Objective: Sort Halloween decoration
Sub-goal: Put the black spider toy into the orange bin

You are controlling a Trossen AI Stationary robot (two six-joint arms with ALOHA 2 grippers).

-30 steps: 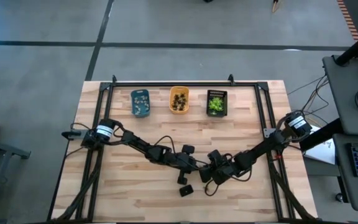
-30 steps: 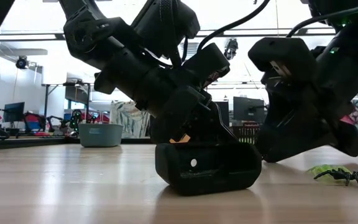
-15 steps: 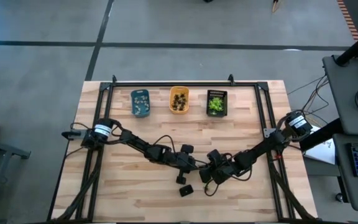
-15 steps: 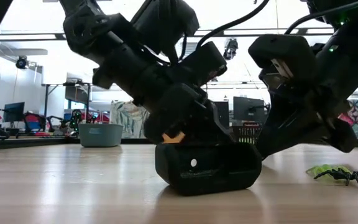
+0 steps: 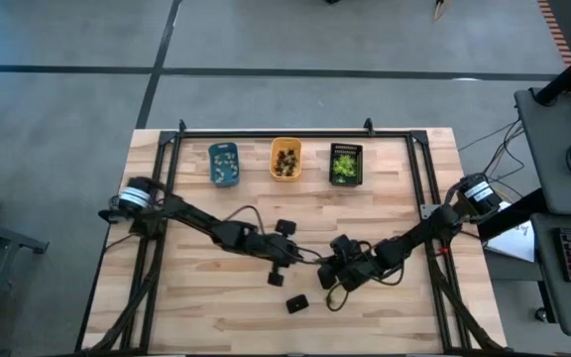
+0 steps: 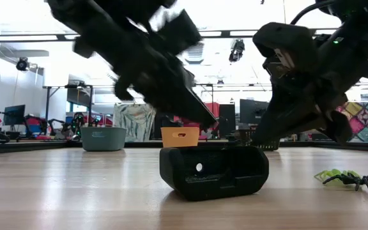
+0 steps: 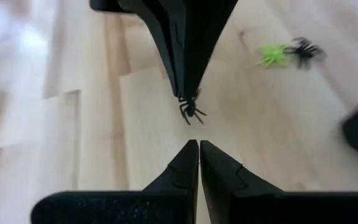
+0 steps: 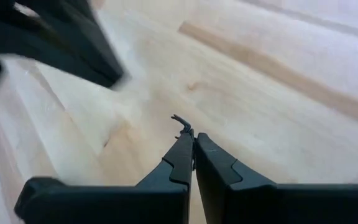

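My right gripper [image 8: 193, 142] pinches a black spider [image 8: 182, 124] by one thin leg; a jolt could drop it; left gripper [image 7: 198, 147] is closed empty.

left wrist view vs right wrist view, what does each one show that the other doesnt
Only the left wrist view shows a yellow-green spider beside a loose black spider on the table, plus the other arm's tool tip with a black spider hanging from it. Only the right wrist view shows the thin dark leg sticking out of the right tool. Both show shut tool fingers over bare wood; the left tool holds nothing.
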